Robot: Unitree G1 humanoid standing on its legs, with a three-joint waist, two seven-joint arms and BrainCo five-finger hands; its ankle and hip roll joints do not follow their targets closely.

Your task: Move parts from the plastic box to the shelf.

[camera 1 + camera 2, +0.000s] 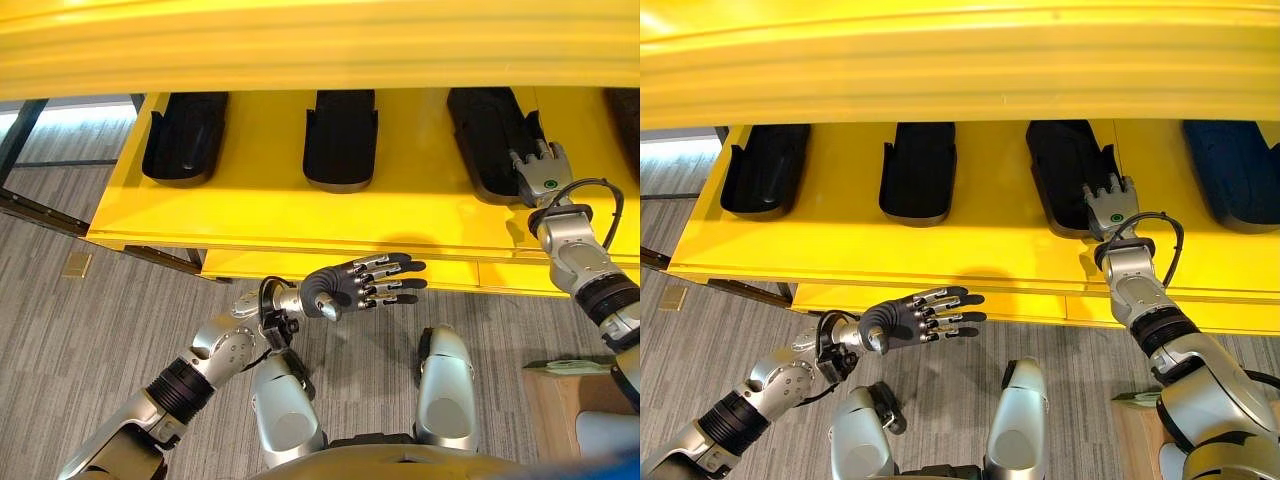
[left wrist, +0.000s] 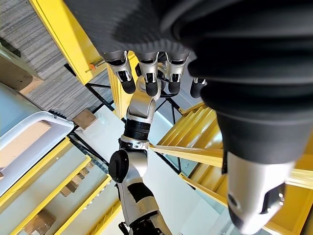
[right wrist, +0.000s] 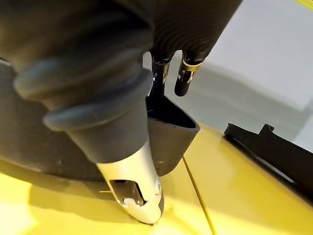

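Note:
Several black moulded parts lie in a row on the yellow shelf (image 1: 260,190): one at the left (image 1: 185,135), one in the middle (image 1: 341,135), a third (image 1: 487,135) further right and a fourth (image 1: 1235,170) at the far right. My right hand (image 1: 541,175) is open and rests on the near end of the third part (image 3: 171,134), fingers straight over its rim and thumb (image 3: 132,186) beside it on the shelf. My left hand (image 1: 345,288) hovers below the shelf's front edge, open and holding nothing, fingers (image 2: 146,73) pointing right.
An upper yellow shelf board (image 1: 320,45) overhangs the row of parts. A cardboard box (image 1: 560,400) stands on the grey carpet at the lower right. A white-rimmed box (image 2: 44,122) appears in the left wrist view.

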